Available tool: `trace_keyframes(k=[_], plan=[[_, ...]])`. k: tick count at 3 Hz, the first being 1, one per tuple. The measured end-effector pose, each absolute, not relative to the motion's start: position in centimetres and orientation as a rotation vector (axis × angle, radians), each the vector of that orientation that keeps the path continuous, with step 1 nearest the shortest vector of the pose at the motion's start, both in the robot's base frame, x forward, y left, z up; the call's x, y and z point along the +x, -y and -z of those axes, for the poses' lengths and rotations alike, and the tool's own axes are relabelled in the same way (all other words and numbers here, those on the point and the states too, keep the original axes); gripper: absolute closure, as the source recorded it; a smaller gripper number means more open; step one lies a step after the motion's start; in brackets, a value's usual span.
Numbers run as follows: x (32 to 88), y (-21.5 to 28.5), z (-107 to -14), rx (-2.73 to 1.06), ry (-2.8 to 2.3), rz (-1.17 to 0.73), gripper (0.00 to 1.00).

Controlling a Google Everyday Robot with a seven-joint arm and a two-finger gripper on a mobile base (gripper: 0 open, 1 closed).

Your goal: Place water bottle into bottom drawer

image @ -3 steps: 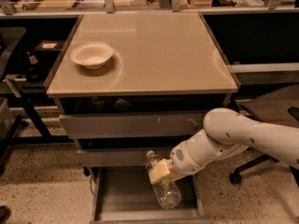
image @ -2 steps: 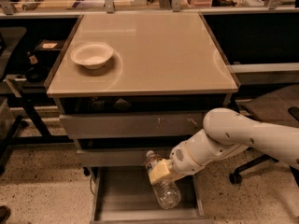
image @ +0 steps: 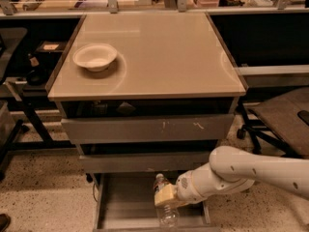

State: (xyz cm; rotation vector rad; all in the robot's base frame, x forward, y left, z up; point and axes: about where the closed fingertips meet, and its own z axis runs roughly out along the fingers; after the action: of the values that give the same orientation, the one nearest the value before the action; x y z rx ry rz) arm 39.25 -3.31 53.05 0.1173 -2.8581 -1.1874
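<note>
1. Lowest in view, the bottom drawer (image: 123, 204) stood pulled out from the grey cabinet, its flat floor and low side rails exposed above the speckled floor (image: 43, 192).
2. The gripper (image: 166, 195) hung over the right half of that open drawer, at the end of a white arm (image: 251, 170) that reached in from the right edge.
3. Its pale yellow fingers (image: 163, 195) were closed around the middle of the water bottle (image: 168, 216), holding it.
4. The water bottle sat within the drawer's outline, tilted, with its small cap up near the drawer above and its clear base towards the drawer's front edge; whether the base touched the drawer floor could not be told.
5. Directly behind the cap, the middle drawer (image: 145, 161) was shut, and above it the top drawer (image: 145, 128) showed a scuffed front.
6. The tan desk (image: 164, 52) topped the cabinet.
7. A white bowl (image: 95, 57) rested upright near the desk's left edge, well apart from the bottle.
8. To the right of the cabinet, a dark chair (image: 282, 117) stood on the floor.
</note>
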Motion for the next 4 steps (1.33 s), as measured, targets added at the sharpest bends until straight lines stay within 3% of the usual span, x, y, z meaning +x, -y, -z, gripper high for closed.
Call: trace_keyframes(k=[2, 4], plan=[[38.6, 2.6, -44.1, -0.104, 2.793, 1.26, 1.0], [38.8, 2.1, -41.2, -0.171, 2.768, 1.29, 1.0]])
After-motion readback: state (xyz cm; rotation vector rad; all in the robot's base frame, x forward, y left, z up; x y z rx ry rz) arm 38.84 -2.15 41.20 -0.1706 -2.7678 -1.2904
